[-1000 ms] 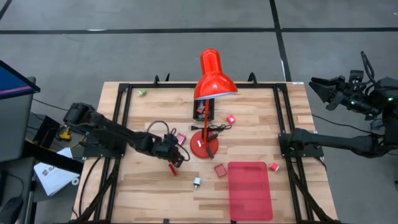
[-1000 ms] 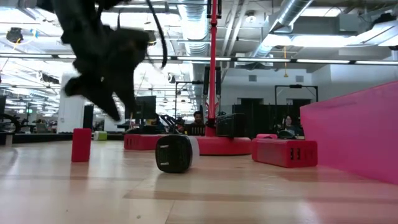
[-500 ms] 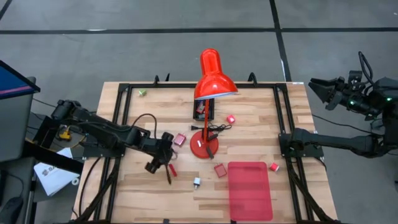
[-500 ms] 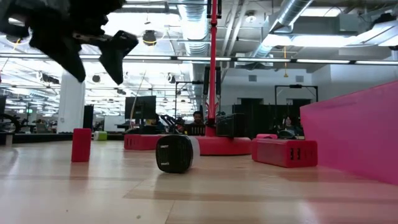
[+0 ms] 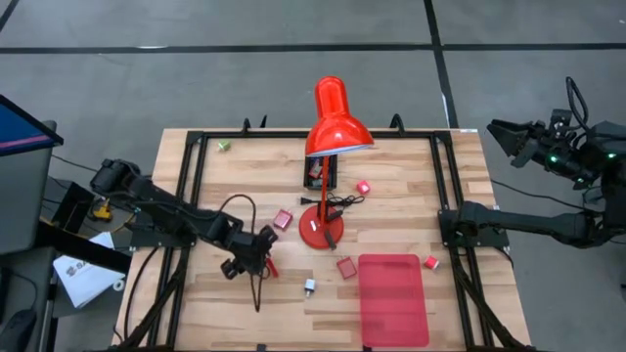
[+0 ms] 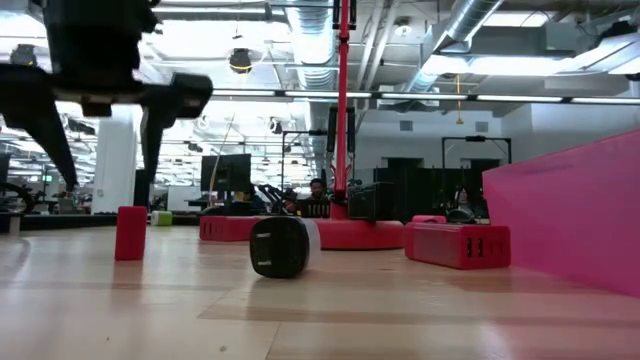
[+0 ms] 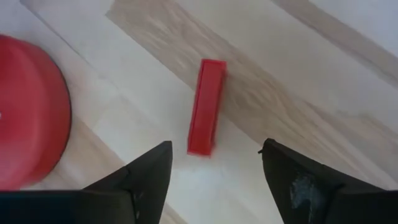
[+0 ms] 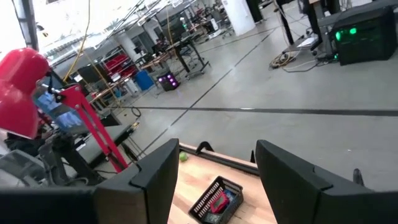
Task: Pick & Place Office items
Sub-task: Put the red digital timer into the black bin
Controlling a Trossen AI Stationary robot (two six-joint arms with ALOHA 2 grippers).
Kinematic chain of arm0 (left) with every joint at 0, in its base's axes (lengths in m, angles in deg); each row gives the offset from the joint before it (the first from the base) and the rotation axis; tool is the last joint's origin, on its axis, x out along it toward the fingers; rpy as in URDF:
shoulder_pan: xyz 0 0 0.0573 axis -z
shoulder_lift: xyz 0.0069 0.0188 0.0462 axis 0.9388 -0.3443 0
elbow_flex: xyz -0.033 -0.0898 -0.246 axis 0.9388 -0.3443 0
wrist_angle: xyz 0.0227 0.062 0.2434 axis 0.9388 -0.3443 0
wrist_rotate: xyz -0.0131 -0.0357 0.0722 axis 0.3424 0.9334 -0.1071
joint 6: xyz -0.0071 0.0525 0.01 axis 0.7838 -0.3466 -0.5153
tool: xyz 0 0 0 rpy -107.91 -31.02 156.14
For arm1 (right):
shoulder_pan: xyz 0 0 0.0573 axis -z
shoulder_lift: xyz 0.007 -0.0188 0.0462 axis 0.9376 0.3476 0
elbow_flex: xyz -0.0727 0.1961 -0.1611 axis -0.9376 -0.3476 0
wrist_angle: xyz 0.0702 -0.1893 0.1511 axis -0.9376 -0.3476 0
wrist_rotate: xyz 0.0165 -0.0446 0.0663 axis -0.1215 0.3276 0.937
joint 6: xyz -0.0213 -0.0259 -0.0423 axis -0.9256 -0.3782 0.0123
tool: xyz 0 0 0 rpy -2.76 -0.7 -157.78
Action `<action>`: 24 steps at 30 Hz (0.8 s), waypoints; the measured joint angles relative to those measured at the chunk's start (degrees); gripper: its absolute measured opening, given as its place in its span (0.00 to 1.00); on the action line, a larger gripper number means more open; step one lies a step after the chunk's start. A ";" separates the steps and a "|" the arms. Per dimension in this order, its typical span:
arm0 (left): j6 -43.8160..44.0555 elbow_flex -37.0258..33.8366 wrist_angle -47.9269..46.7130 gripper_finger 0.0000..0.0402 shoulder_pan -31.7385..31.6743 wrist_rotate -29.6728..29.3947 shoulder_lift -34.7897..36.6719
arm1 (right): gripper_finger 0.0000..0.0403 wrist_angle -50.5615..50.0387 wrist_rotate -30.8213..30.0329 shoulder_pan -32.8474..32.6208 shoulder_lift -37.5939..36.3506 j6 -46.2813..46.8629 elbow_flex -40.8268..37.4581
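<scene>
Almost no text, label, brand, number or sign can be read in any of the views.
</scene>
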 joint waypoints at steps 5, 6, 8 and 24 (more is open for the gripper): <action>0.31 -2.12 4.63 0.56 -0.12 -1.42 -0.89 | 0.51 0.00 -0.86 0.03 0.02 0.83 0.00; 0.35 -2.53 5.90 0.56 -0.21 -1.59 -0.83 | 0.51 0.00 -0.90 0.04 0.02 1.00 0.00; 0.36 -3.47 8.47 0.56 -0.27 -1.81 -0.84 | 0.51 0.00 -0.91 0.02 0.02 1.10 0.00; 0.42 -7.29 12.81 0.55 -2.02 -1.43 -0.84 | 0.51 -0.41 -0.91 0.00 0.02 1.03 0.00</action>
